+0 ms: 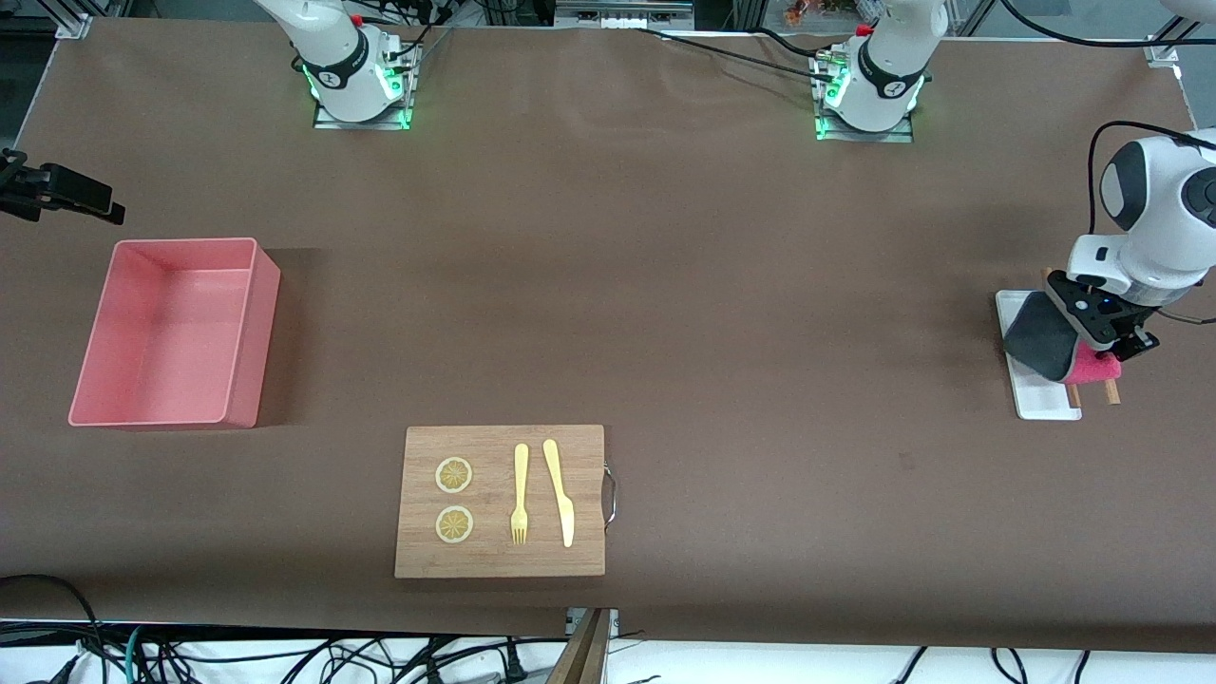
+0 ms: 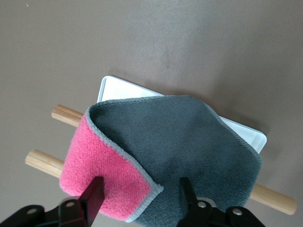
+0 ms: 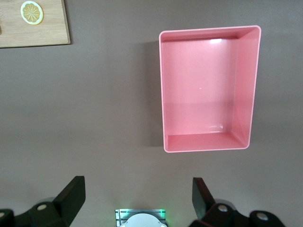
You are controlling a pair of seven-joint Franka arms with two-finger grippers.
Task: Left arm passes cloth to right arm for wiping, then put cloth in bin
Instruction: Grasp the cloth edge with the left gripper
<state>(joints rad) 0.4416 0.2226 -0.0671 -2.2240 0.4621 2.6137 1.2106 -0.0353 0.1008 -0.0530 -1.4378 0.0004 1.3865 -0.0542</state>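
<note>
The cloth (image 1: 1040, 337), dark grey with a pink face folded up at one corner, lies on a white tray (image 1: 1043, 401) at the left arm's end of the table. It lies over two wooden rods (image 1: 1110, 391). My left gripper (image 1: 1107, 347) is low over it and open. In the left wrist view its left finger is over the folded pink corner of the cloth (image 2: 180, 132) and its right finger over the grey face. The salmon-pink bin (image 1: 256, 332) stands empty toward the right arm's end. My right gripper (image 3: 137, 187) is open and empty, high above the table beside the bin (image 3: 203, 85).
A wooden board (image 1: 579, 503) with two lemon slices, a yellow fork and a yellow knife lies near the front edge. A black device (image 1: 57, 190) juts in at the table's edge by the bin. The tray (image 2: 118, 87) and rods (image 2: 274, 201) also show under the cloth.
</note>
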